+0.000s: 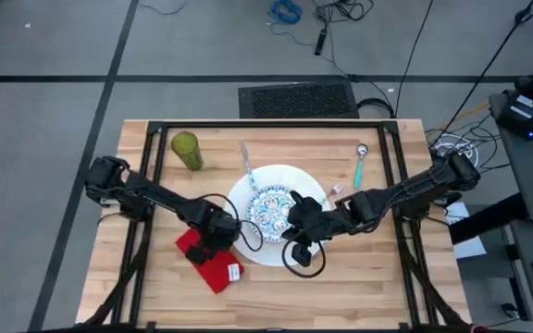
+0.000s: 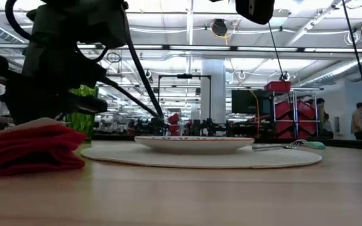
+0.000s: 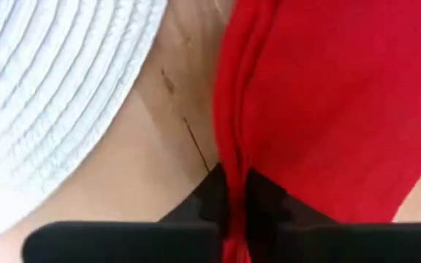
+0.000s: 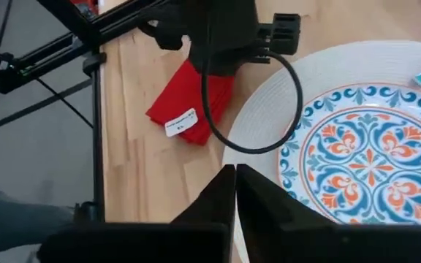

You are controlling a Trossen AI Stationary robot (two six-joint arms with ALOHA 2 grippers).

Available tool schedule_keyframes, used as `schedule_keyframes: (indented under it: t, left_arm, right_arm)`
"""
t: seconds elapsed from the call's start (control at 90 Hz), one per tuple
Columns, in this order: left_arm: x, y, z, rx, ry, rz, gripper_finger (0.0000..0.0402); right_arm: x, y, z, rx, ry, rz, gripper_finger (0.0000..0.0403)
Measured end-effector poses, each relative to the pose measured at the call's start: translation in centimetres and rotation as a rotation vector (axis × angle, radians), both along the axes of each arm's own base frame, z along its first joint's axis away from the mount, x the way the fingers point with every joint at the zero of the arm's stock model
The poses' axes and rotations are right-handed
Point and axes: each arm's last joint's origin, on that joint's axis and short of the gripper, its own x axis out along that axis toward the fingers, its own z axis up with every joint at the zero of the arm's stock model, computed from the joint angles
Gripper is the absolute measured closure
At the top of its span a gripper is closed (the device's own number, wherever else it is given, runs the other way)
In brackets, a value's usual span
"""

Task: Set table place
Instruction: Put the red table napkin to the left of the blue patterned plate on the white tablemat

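A red napkin [image 1: 213, 268] lies flat on the table [image 1: 359, 277], just to the near left of the large white plate [image 1: 243, 199]. My left gripper [image 1: 216, 236] is shut on the napkin's edge. The small blue-patterned plate [image 1: 274, 208] sits on the middle of the white plate. My right gripper [image 4: 236, 186] is shut with nothing between its fingers. It hangs above the white plate's near rim [image 4: 269, 117]. An olive-green tumbler [image 1: 186, 151] stands upright at the far left. My left gripper pinches the napkin's folded edge [image 3: 229, 157], on the side toward the white plate, between its two fingers. The fingers come from above and point down. The napkin [image 2: 30, 147] lies on the table below them in thick folds.
A silver knife [image 1: 246, 165] lies beyond the plates. A teal-handled spoon [image 1: 360, 166] lies at the far right. The napkin carries a white label [image 4: 180, 121] near its near corner. Bare wood shows along the near edge, and black frame rails [image 1: 146, 185] run down both sides.
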Motion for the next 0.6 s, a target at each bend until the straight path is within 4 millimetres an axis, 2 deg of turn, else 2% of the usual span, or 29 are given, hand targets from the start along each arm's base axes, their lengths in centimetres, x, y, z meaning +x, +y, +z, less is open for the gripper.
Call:
schedule_keyframes:
  t: [0.156,0.367,0.6]
  left_arm:
    - [-0.4,0.2,1.3,0.016,-0.006,0.239,0.0399]
    - [-1.8,0.6,4.9,-0.05,-0.01,0.594,0.04]
    - [-4.2,1.2,9.0,-0.169,-0.056,0.818,0.0401]
  right_arm:
    - [0.0,0.0,0.0,-0.016,0.002,0.012,0.0403]
    - [-0.1,-0.1,-0.1,-0.056,0.008,0.045,0.0403]
    - [-0.2,-0.2,-0.3,-0.127,0.032,0.098,0.0403]
